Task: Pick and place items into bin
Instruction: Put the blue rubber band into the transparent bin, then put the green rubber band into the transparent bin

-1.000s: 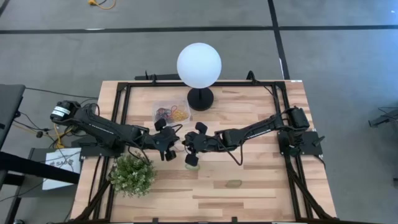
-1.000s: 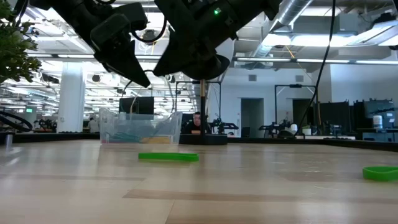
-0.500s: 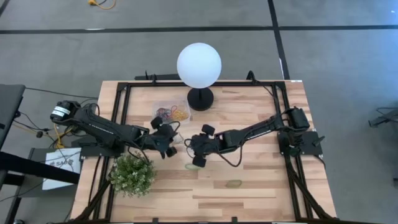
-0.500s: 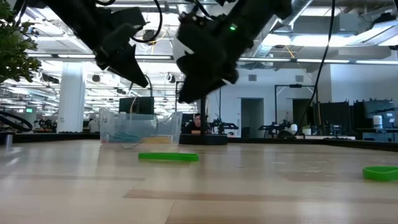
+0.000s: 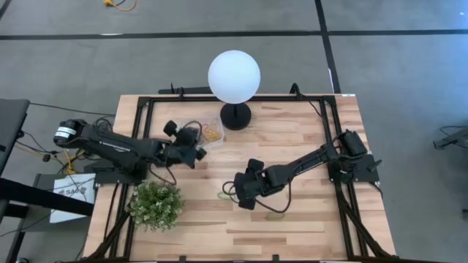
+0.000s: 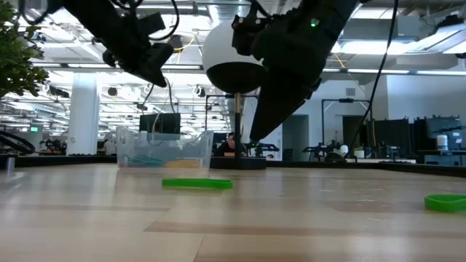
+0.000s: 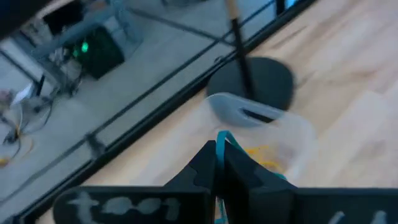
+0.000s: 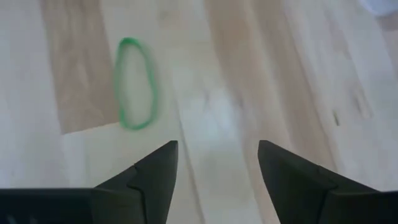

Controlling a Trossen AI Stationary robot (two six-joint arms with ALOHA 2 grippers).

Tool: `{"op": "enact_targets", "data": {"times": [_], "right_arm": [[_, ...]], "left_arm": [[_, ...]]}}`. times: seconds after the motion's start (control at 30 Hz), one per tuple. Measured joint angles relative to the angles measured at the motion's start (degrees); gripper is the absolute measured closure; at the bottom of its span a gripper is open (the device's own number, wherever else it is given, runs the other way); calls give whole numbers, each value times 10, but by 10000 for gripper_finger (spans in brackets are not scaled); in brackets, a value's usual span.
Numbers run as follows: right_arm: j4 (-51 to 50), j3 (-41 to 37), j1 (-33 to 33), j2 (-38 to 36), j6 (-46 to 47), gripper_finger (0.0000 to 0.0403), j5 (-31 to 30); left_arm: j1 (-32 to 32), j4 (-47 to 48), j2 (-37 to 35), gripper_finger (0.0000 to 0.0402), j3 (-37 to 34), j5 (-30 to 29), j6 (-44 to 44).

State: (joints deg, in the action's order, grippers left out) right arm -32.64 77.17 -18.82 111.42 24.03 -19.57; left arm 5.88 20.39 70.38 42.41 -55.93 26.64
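Step in hand, judged: delivery by left arm, approach by right arm.

Left gripper [image 5: 196, 153]: over near rim of bin [image 5: 191, 124], fingers pressed together on 1 teal band [image 7: 222, 138], seen in left wrist view. Next: carry on toward 12 o'clock, open above tub.

Bin: at 9 o'clock of lamp base [image 5: 235, 115], holding yellow and other bands.

Right gripper [image 5: 242, 196]: table centre, fingers half open, nothing held. Green band [image 8: 136, 83] ahead of it in right wrist view; second green band [image 5: 275, 215] at 5 o'clock of gripper. Next: centre over 1 loop, lower, close.

Room: bare wood all round right gripper; plant [image 5: 156, 205] at 9 o'clock, well apart. Lamp crowds bin's 3 o'clock side.
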Motion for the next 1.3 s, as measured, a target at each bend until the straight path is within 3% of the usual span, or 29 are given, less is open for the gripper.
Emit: {"op": "enact_targets", "data": {"times": [0.2,0.43,0.53,0.67,1.0,1.3], "right_arm": [[4,0,-21,0,0,184,0],[25,0,-34,0,0,184,0],[25,0,-34,0,0,184,0],[25,0,-34,0,0,184,0],[55,0,-32,0,0,184,0],[154,0,-25,0,0,184,0]], "left_arm": [[-100,19,-8,401,0,106,0],[-194,28,22,401,1,89,1],[-217,27,30,401,1,143,13],[-222,36,41,401,1,211,8],[-222,46,106,394,1,183,-2],[-223,53,151,314,0,184,-4]]}}
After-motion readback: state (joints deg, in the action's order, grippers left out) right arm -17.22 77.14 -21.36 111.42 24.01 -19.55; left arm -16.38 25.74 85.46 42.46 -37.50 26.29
